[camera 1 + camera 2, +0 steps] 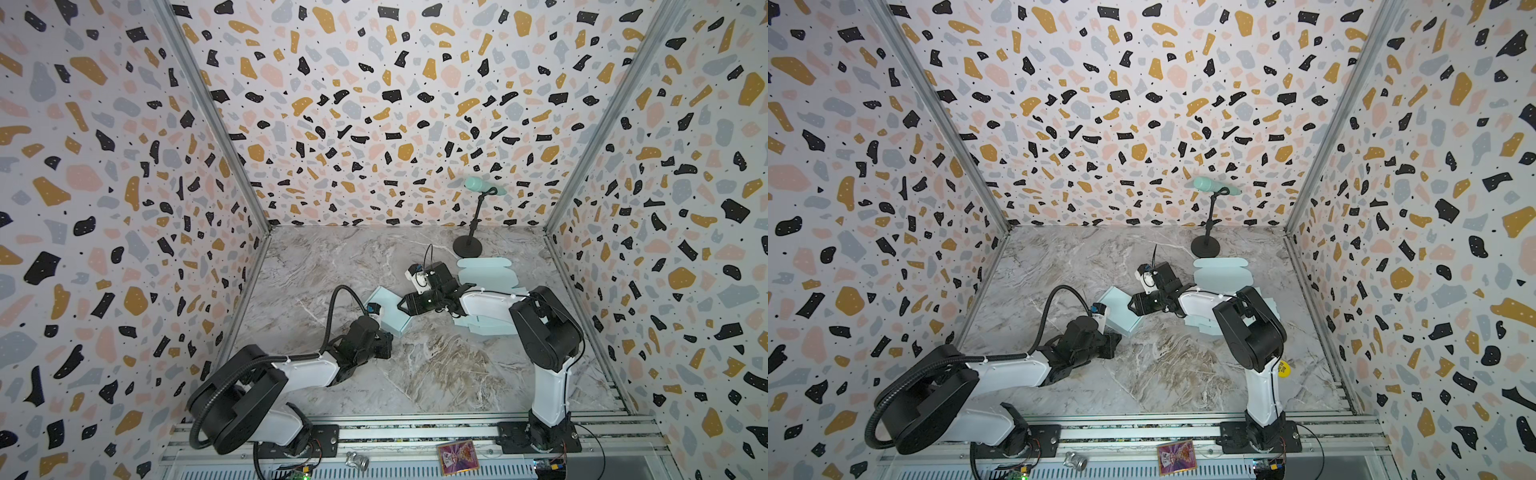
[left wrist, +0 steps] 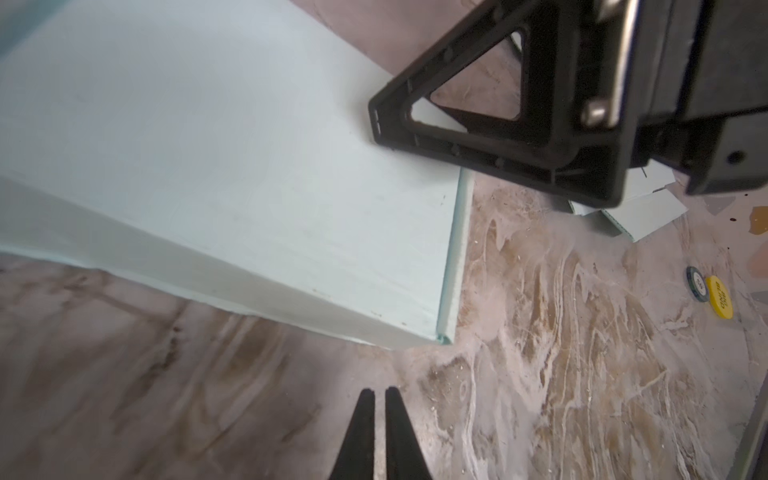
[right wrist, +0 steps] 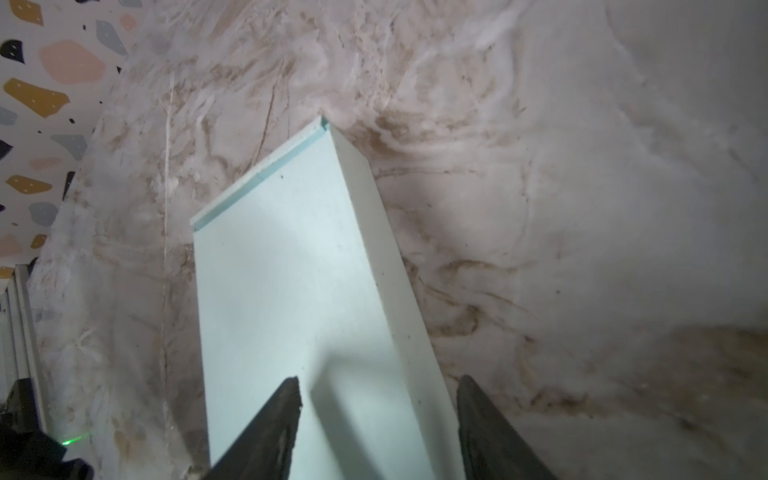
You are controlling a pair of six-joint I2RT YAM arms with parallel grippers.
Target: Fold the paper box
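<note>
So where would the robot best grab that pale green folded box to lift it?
Probably across its narrower width, if the jaws open that wide, coming down from above. The box lies flat and closed on the table, so its two long side walls are the only opposite faces to pinch. The right gripper hangs open over it.

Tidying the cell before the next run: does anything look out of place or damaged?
The paper box looks undamaged, just lying askew to the table edges. Stray clutter: a yellow chip on the table beside the right arm, plus a card and a small metal part on the front rail.
</note>
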